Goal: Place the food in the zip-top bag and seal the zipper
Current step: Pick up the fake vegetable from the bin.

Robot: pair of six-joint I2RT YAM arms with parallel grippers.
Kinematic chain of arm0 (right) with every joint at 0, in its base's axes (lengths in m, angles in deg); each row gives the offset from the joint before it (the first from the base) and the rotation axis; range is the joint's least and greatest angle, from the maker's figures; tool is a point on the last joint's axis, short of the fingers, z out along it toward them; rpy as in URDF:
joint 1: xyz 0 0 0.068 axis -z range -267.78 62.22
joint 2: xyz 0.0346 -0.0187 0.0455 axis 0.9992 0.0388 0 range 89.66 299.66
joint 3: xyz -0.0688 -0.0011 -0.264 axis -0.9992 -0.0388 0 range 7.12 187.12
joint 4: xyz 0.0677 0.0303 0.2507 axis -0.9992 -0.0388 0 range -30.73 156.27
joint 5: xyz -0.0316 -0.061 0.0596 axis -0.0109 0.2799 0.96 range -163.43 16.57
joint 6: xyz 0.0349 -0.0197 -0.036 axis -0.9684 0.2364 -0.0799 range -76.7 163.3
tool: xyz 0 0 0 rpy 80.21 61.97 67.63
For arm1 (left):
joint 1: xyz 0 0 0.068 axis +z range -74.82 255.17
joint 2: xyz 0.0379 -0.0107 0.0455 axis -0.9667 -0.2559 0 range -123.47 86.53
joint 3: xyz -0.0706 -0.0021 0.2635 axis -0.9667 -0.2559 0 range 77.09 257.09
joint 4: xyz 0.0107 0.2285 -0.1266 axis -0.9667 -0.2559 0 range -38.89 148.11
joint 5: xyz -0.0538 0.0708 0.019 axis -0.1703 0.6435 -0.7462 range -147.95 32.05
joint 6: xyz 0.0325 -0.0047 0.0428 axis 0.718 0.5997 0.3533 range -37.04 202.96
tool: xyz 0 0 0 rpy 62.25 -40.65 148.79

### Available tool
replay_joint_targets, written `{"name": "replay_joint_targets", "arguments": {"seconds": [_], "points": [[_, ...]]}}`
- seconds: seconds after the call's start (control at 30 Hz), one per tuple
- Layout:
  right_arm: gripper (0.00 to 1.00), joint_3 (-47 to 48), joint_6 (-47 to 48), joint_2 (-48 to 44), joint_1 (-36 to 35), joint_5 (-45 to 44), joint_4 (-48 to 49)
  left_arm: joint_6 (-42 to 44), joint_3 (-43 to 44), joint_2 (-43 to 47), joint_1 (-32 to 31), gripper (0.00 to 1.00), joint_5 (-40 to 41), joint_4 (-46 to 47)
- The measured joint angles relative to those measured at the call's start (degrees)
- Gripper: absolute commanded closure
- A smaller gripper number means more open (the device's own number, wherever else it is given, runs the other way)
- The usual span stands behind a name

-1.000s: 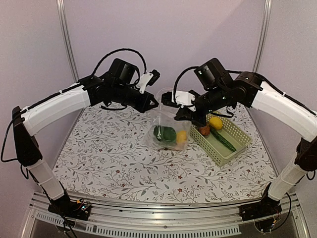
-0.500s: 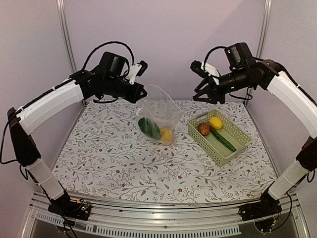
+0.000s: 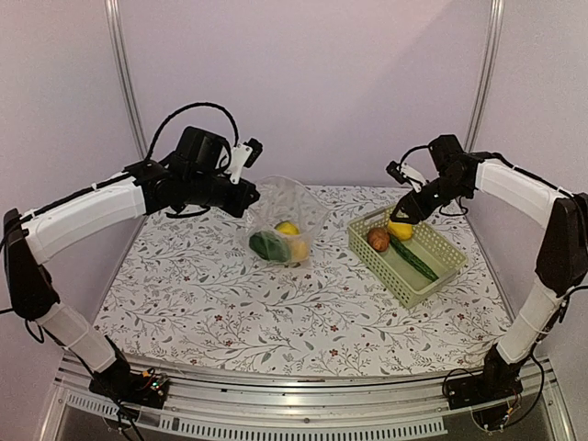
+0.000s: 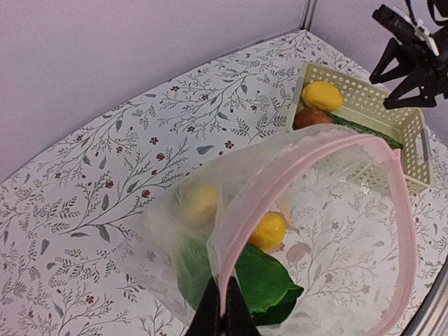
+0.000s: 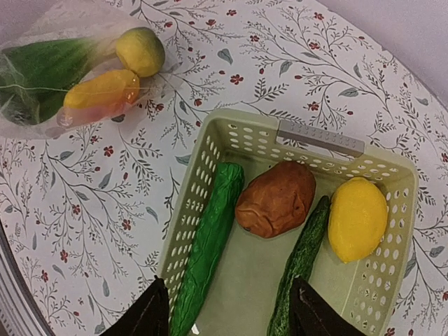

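Top external view, left to right: the left gripper (image 3: pixel 248 190) is seen clamped on the rim of the zip-top bag (image 3: pixel 287 220). That edge is held lifted so the mouth is presented open toward the right arm.

Confirmed in the left wrist view: the fingers (image 4: pixel 222 315) are pressed together on the pink zipper (image 4: pixel 294 162), and the strip is bowed into an open loop. The bag body is rested on the table (image 3: pixel 202 294), so the load is judged to be carried by the surface and not the pinch.

Already bagged: leafy green (image 4: pixel 262 283), yellow round fruit (image 5: pixel 140 50), orange piece (image 5: pixel 101 89).

The basket (image 5: pixel 192 224) is set near the bag, on its right, so transfers are short. Four pieces are not yet bagged:
- light green vegetable (image 5: pixel 206 245)
- reddish-brown round one (image 5: pixel 275 198)
- dark green cucumber (image 5: pixel 301 259)
- yellow lemon (image 5: pixel 357 218)

The right gripper (image 5: pixel 231 315) is held above the basket with jaws apart and nothing gripped. A pick is judged to be in preparation; the target cannot be told.

The zipper is unsealed, and sealing is judged to be the last step.
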Motion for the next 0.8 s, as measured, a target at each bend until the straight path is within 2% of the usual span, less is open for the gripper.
{"name": "replay_joint_targets", "arguments": {"seconds": [0.17,0.33,0.6,0.8], "points": [[0.27,0.07,-2.86,6.64,0.0,-2.21,1.9,0.0,-0.66,0.61,-0.09,1.0,0.37,1.57],[0.2,3.26,-4.85,12.15,-0.02,-3.45,2.1,0.0,-0.92,0.85,-0.11,1.0,0.63,2.38],[0.18,9.62,-8.11,20.13,-0.02,-5.31,2.21,0.0,-1.44,1.03,-0.11,1.0,0.83,3.04],[0.17,10.67,-9.7,24.35,-0.33,-6.23,2.01,0.02,-1.57,1.03,-0.11,1.0,0.83,3.28]]}}
